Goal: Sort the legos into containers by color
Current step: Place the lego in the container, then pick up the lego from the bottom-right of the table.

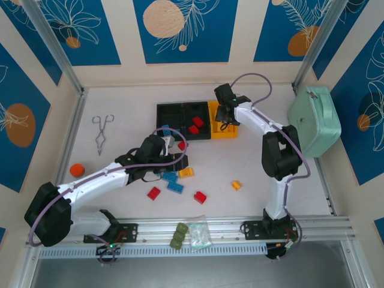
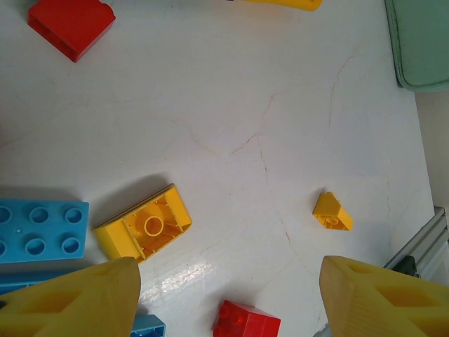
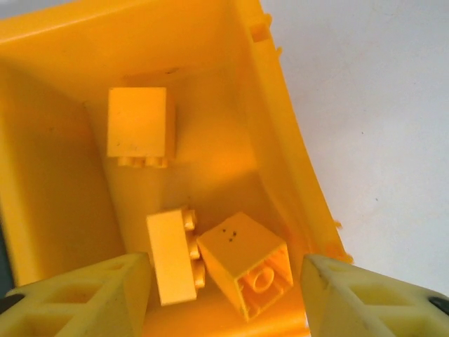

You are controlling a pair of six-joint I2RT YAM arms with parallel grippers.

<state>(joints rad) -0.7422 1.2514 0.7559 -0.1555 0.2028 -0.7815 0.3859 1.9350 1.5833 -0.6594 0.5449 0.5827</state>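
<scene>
The containers stand in a row at the back: two black bins (image 1: 182,119) and a yellow bin (image 1: 223,127). My right gripper (image 1: 226,111) (image 3: 228,298) hangs open over the yellow bin (image 3: 280,140). Three yellow legos lie inside; one cube (image 3: 245,263) rests on the floor between the fingers, touching neither. Two red legos (image 1: 195,125) sit in a black bin. My left gripper (image 1: 174,162) (image 2: 228,298) is open and holds nothing, above loose legos: an upturned yellow one (image 2: 144,223), a small yellow one (image 2: 332,212), blue (image 2: 42,229) and red (image 2: 245,323).
A mint-green case (image 1: 315,120) stands at the right edge. Metal tongs (image 1: 102,133) and an orange disc (image 1: 77,170) lie at the left. An olive lumpy item (image 1: 178,236) and a clear bag (image 1: 200,234) rest on the front rail.
</scene>
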